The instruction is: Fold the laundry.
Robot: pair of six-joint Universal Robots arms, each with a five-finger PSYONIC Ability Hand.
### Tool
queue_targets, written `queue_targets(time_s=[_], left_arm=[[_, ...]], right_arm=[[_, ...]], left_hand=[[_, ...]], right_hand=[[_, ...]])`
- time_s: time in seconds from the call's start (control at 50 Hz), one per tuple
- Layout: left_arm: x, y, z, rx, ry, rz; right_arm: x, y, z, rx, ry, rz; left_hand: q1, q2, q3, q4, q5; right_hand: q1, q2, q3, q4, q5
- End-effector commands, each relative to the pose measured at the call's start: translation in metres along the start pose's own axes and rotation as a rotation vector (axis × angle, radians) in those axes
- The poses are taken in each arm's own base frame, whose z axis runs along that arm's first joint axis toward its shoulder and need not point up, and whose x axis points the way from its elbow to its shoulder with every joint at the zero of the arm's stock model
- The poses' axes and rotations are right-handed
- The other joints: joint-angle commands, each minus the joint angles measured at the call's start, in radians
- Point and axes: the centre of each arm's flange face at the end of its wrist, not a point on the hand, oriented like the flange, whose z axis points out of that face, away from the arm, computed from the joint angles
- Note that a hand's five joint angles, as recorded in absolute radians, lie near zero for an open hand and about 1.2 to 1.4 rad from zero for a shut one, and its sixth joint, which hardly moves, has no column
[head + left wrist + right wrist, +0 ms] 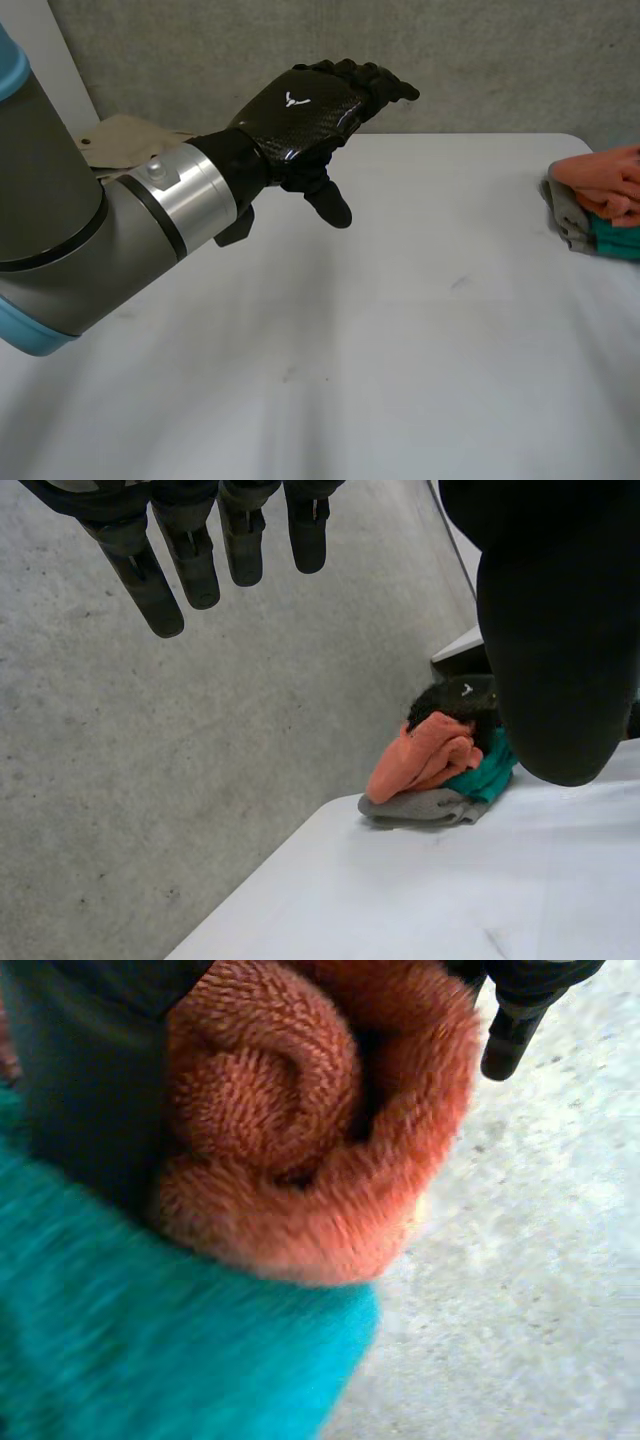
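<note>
White table (400, 350), grey wall (480, 50) behind. Laundry pile (590, 225) at 3 o'clock, fluffy orange towel (605, 180) on top. Left hand (300, 105) straight-fingered, empty; right hand (450, 698) squeezing orange towel.

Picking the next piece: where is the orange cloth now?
Head view: the orange cloth lies at the right edge of the table, on top of the teal cloth and grey cloth.
</note>
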Motion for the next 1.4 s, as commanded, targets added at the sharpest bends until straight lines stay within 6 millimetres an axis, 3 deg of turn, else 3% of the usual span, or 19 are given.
queue_targets(time_s=[0.02,0.1,0.18,0.28,0.4,0.48,0.56,0.6,0.64,0.66,0.68,0.74,0.78,0.8,0.86,1.0,1.06,1.18,1.4], left_arm=[[0.001,-0.006,-0.002,0.011,0.0,0.007],[0.004,-0.006,-0.002,0.01,0.006,0.004],[0.014,-0.013,-0.006,0.022,0.027,0.005],[0.018,-0.015,-0.009,0.026,0.032,-0.005],[0.013,-0.04,-0.007,0.117,0.009,-0.004],[-0.004,-0.077,-0.002,0.256,-0.085,-0.011],[-0.028,-0.117,-0.005,0.409,-0.225,-0.004],[-0.041,-0.126,-0.007,0.449,-0.292,0.008],[-0.082,-0.13,-0.013,0.468,-0.433,0.039],[-0.098,-0.128,-0.015,0.463,-0.477,0.052],[-0.128,-0.12,-0.022,0.44,-0.566,0.077],[-0.178,-0.09,-0.028,0.35,-0.692,0.126],[-0.192,-0.073,-0.025,0.294,-0.72,0.162],[-0.206,-0.049,-0.021,0.216,-0.75,0.213],[-0.225,-0.016,-0.016,0.111,-0.781,0.294],[-0.288,0.092,-0.015,-0.145,-0.841,0.48],[-0.311,0.133,-0.013,-0.168,-0.861,0.518],[-0.339,0.206,-0.009,-0.18,-0.876,0.587],[-0.362,0.288,-0.013,-0.254,-0.83,0.85]], right_arm=[[0.023,-0.051,-0.012,-0.012,0.055,0.035],[0.026,-0.06,-0.025,-0.077,0.076,0.059],[0.06,-0.085,-0.044,-0.154,0.194,0.051],[0.132,-0.101,-0.074,-0.348,0.426,-0.049],[0.178,-0.147,-0.068,-0.283,0.634,-0.209],[0.166,-0.194,-0.047,-0.035,0.653,-0.155],[0.145,-0.268,-0.053,0.259,0.636,-0.066],[0.114,-0.293,-0.059,0.362,0.562,-0.01],[0.087,-0.297,-0.058,0.402,0.487,0.018],[0.056,-0.302,-0.058,0.444,0.395,0.034],[0.038,-0.305,-0.059,0.463,0.349,0.04],[-0.031,-0.314,-0.074,0.501,0.161,0.076],[-0.061,-0.31,-0.083,0.483,0.077,0.086],[-0.086,-0.302,-0.092,0.452,0.016,0.085],[-0.119,-0.28,-0.107,0.373,-0.062,0.06],[-0.178,-0.223,-0.127,0.178,-0.228,0.0],[-0.195,-0.21,-0.136,0.129,-0.276,-0.012],[-0.202,-0.19,-0.144,0.054,-0.306,-0.011],[-0.21,-0.175,-0.154,0.0,-0.337,-0.008]], left_hand=[[-0.005,-0.023,-0.028,-0.018,-0.042],[-0.005,-0.023,-0.028,-0.018,-0.042],[-0.008,-0.026,-0.031,-0.021,-0.045],[-0.008,-0.026,-0.031,-0.021,-0.045],[-0.005,-0.023,-0.028,-0.018,-0.042],[-0.008,-0.026,-0.031,-0.021,-0.045],[-0.005,-0.023,-0.028,-0.018,-0.042],[-0.003,-0.02,-0.025,-0.015,-0.039],[0.012,-0.005,-0.011,-0.001,-0.025],[0.018,0.001,-0.005,0.005,-0.019],[0.024,0.007,0.001,0.011,-0.013],[0.027,0.01,0.004,0.014,-0.01],[0.027,0.01,0.004,0.014,-0.01],[0.024,0.007,0.001,0.011,-0.013],[0.021,0.004,-0.002,0.008,-0.016],[0.006,-0.011,-0.016,-0.007,-0.03],[0.003,-0.014,-0.019,-0.009,-0.033],[0.009,-0.008,-0.013,-0.004,-0.027],[0.027,0.01,0.004,0.014,-0.01]], right_hand=[[-0.09,-0.049,-0.042,-0.049,-0.106],[-0.09,-0.049,-0.042,-0.049,-0.106],[-0.09,-0.049,-0.042,-0.049,-0.106],[-0.09,-0.049,-0.042,-0.049,-0.106],[-0.09,-0.049,-0.042,-0.049,-0.106],[-0.09,-0.049,-0.042,-0.049,-0.106],[-0.09,-0.049,-0.042,-0.049,-0.106],[-0.09,-0.049,-0.042,-0.049,-0.106],[-0.09,-0.049,-0.042,-0.049,-0.106],[-0.09,-0.049,-0.042,-0.049,-0.106],[-0.09,-0.049,-0.042,-0.049,-0.106],[-0.09,-0.049,-0.042,-0.049,-0.106],[-0.09,-0.049,-0.042,-0.049,-0.106],[-0.09,-0.049,-0.042,-0.049,-0.106],[-0.09,-0.049,-0.042,-0.049,-0.106],[-0.09,-0.049,-0.042,-0.049,-0.106],[-0.09,-0.049,-0.042,-0.049,-0.106],[-0.09,-0.049,-0.042,-0.049,-0.106],[-0.09,-0.049,-0.042,-0.049,-0.106]])
